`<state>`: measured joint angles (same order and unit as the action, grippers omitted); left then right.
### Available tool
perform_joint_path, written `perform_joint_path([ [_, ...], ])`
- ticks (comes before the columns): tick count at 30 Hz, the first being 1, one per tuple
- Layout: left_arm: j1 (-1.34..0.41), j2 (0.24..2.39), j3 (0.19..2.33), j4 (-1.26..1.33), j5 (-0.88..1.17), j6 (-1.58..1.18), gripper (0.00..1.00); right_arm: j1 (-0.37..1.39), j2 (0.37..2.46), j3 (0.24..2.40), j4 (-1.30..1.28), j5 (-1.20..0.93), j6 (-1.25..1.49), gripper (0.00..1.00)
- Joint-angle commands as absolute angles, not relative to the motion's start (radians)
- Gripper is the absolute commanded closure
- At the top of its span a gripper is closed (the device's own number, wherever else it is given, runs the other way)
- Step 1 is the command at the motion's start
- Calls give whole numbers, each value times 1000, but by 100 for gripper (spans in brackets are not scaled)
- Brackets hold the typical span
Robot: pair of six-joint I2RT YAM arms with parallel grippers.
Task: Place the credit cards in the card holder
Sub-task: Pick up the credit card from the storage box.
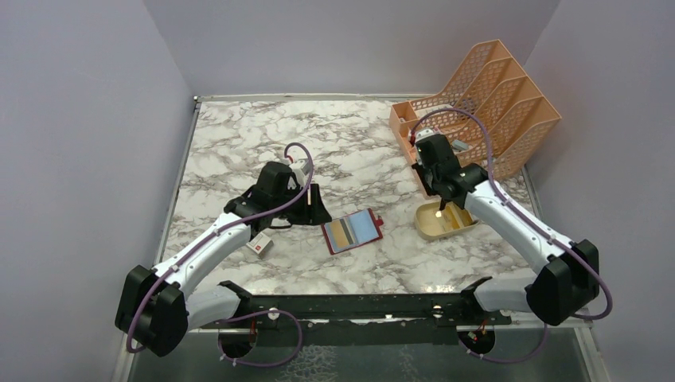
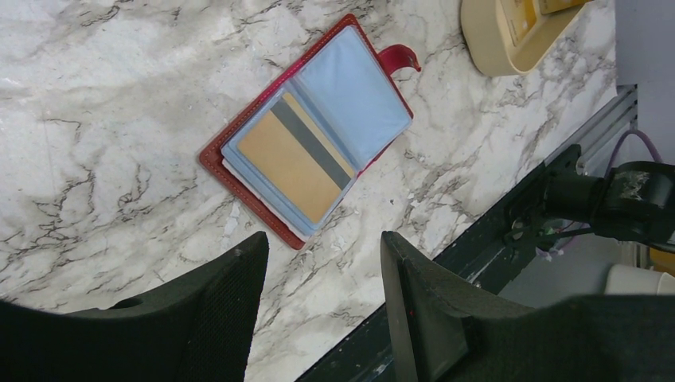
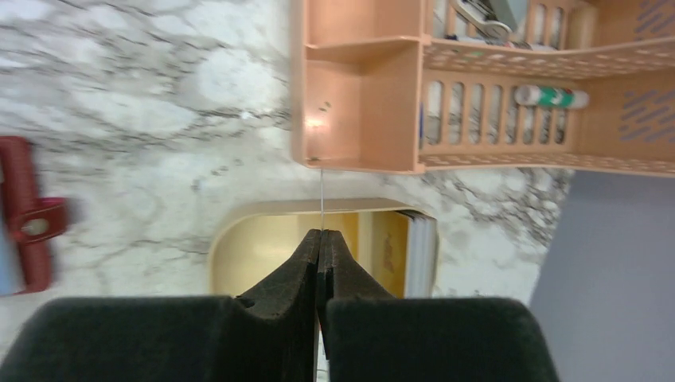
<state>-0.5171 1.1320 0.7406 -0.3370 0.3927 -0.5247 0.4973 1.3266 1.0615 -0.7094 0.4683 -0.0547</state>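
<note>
Right gripper (image 3: 321,239) fingers are pinching a thin card (image 3: 321,199), edge-on, over the tray (image 3: 239,231). Wallet (image 1: 352,231) is lying open at the tray's nine o'clock; left gripper (image 2: 322,310) is hovering beside it, fingers apart. Lifting clear before swinging over seems wisest.

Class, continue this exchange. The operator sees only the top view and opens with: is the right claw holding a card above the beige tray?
Observer: Yes; the right wrist view shows the right claw shut on a card seen edge-on.
Operator: Are more cards in the tray?
Observer: Yes, more cards sit at one end of the tray.
Operator: And the left claw?
Observer: The left claw is open and empty, near the open card holder.
</note>
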Motion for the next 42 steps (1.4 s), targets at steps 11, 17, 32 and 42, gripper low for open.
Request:
perform_joint_path([
  [11,-512,1112,679,67,689,-870,44,495,1102,981,-417,-192,226,99],
  [17,-512,1138,678,236,731,-976,44,495,1081,920,-215,-432,483,99],
  [32,-515,1154,648,473,709,-1176,55,494,1023,712,242,-601,908,99],
  [42,-515,1157,640,518,701,-1178,92,495,1047,638,323,-605,981,99],
])
